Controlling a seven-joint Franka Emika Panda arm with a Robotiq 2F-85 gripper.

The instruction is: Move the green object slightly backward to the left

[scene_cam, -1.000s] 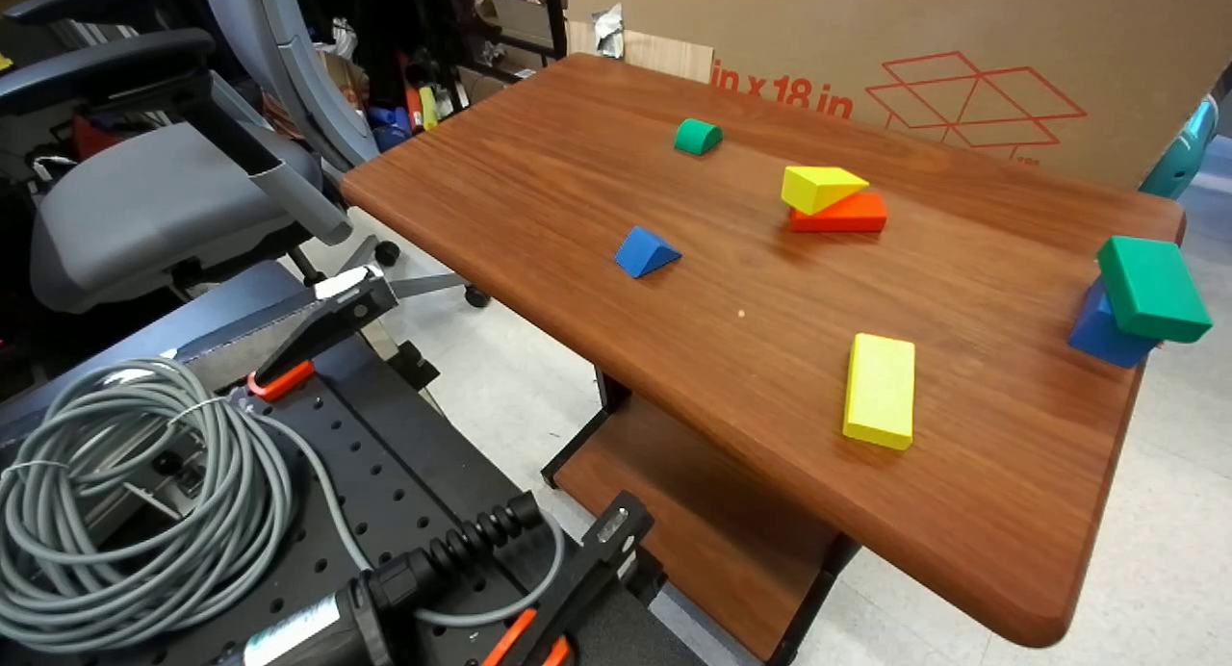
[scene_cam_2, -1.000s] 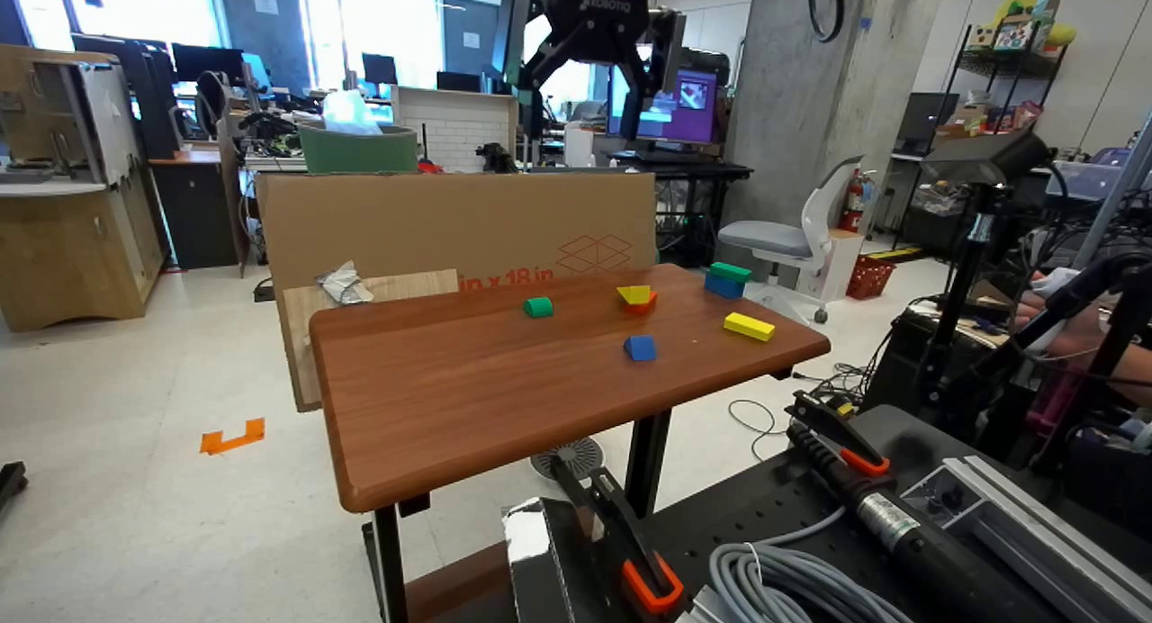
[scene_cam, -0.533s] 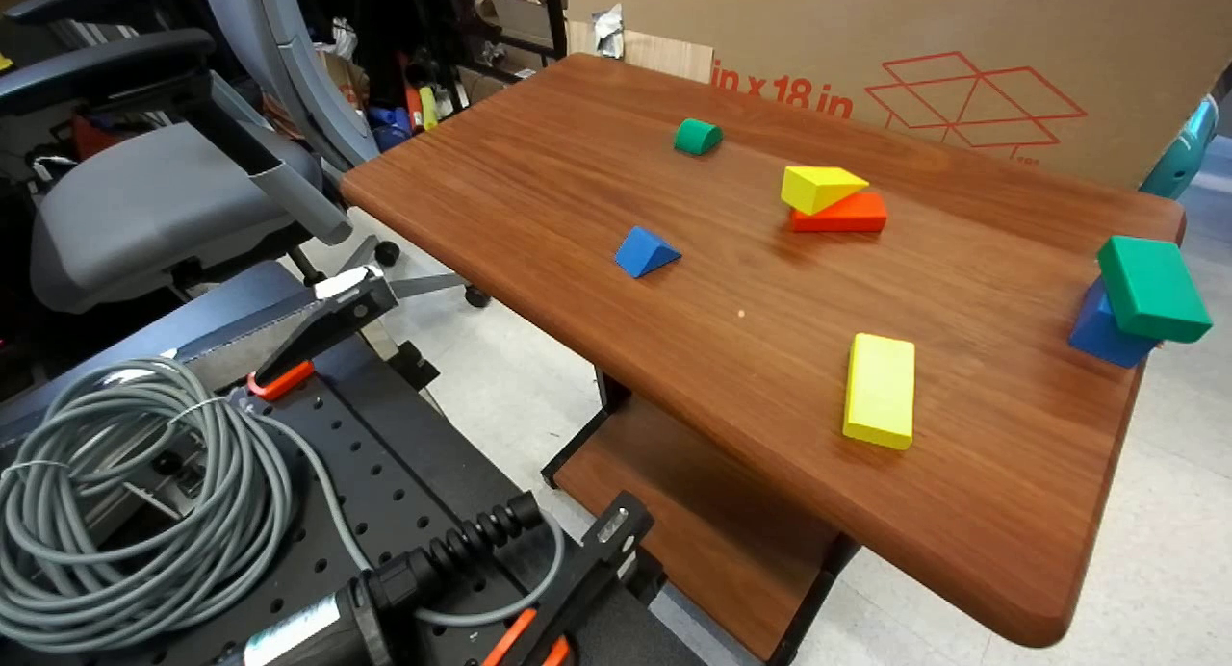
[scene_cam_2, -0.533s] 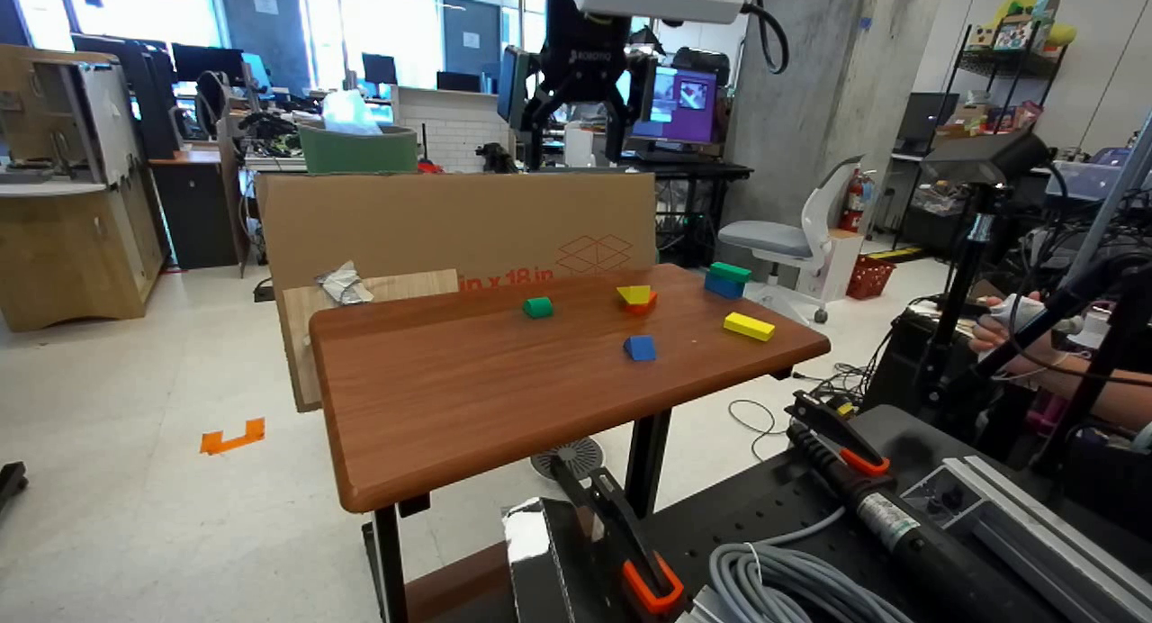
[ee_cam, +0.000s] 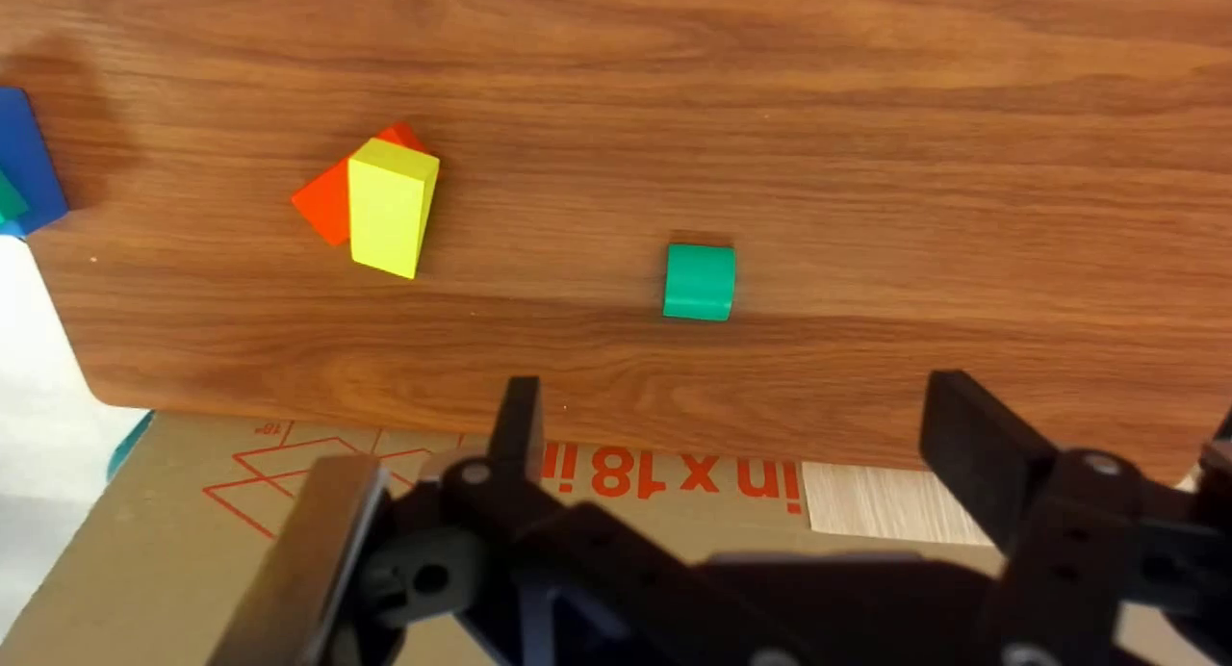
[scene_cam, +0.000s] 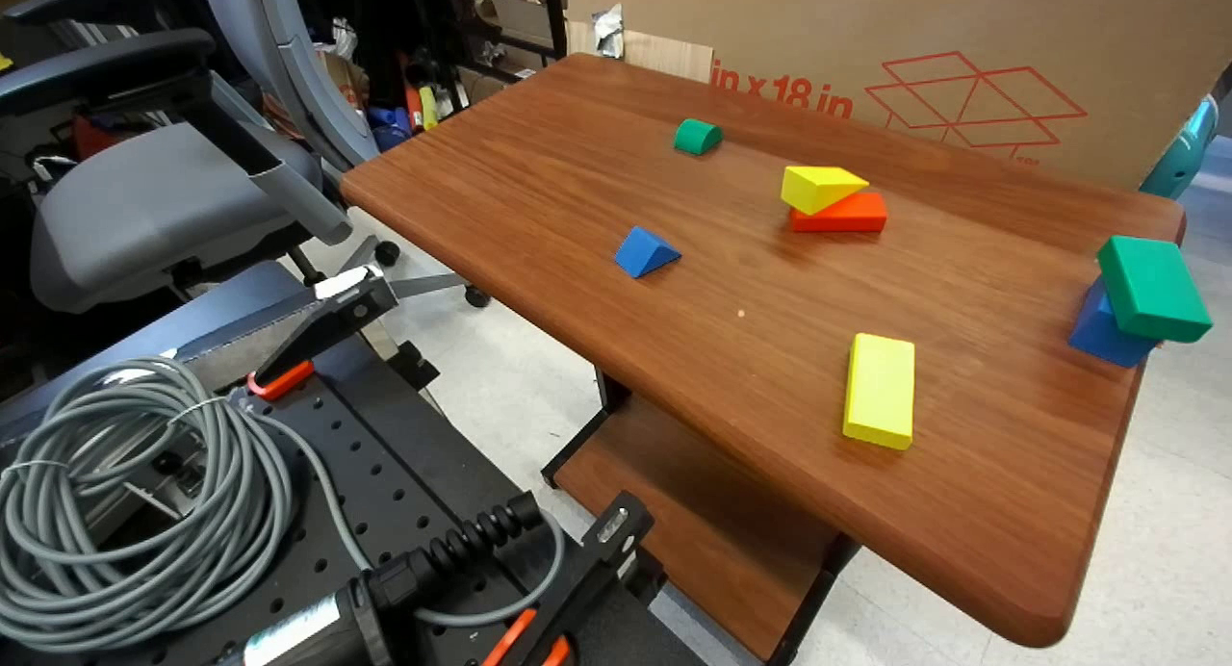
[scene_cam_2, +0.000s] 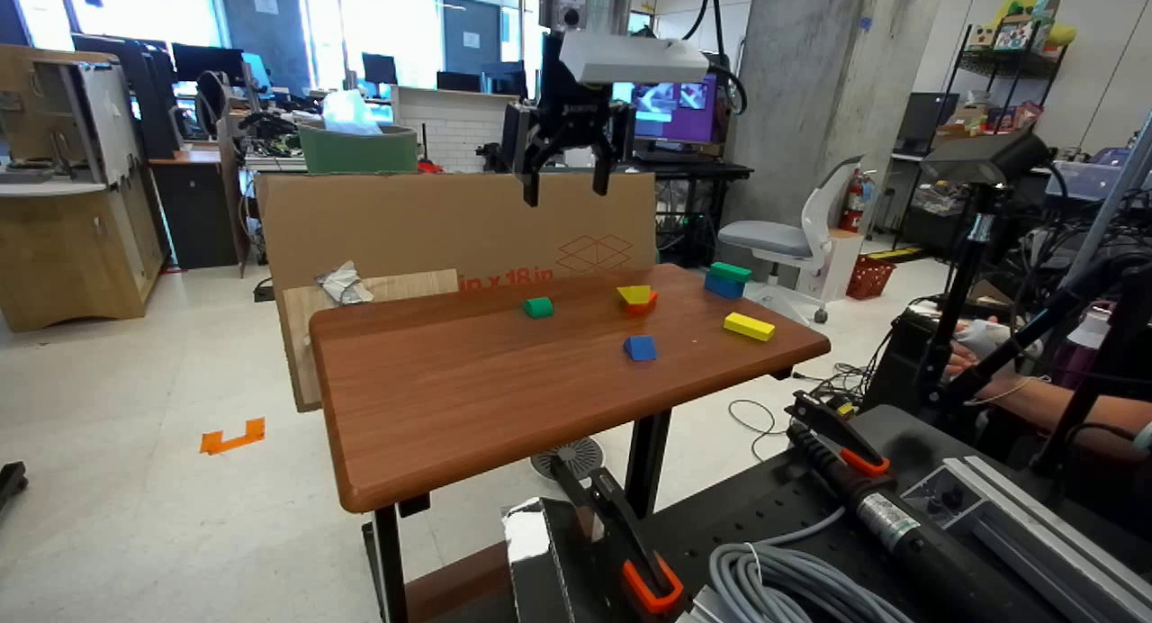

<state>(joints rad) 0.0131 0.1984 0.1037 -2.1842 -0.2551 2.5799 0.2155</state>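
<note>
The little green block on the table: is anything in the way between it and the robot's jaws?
Nothing visible is. In the wrist view the green block shows whole and uncovered; in an exterior view the open jaws hang higher than the table. The yellow wedge on the red block sits off to one side.

Lab, office-like: robot arm (scene_cam_2: 585, 6), perforated black bench (scene_cam: 414, 464), coiled cable (scene_cam: 260, 498), monitor (scene_cam_2: 691, 123) on desk (scene_cam_2: 733, 167), wheeled chair (scene_cam_2: 769, 238)

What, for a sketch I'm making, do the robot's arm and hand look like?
The arm is pale grey, with a boxy white housing and looping black cables. The black hand has two jointed, angular fingers with round, pale pins.
</note>
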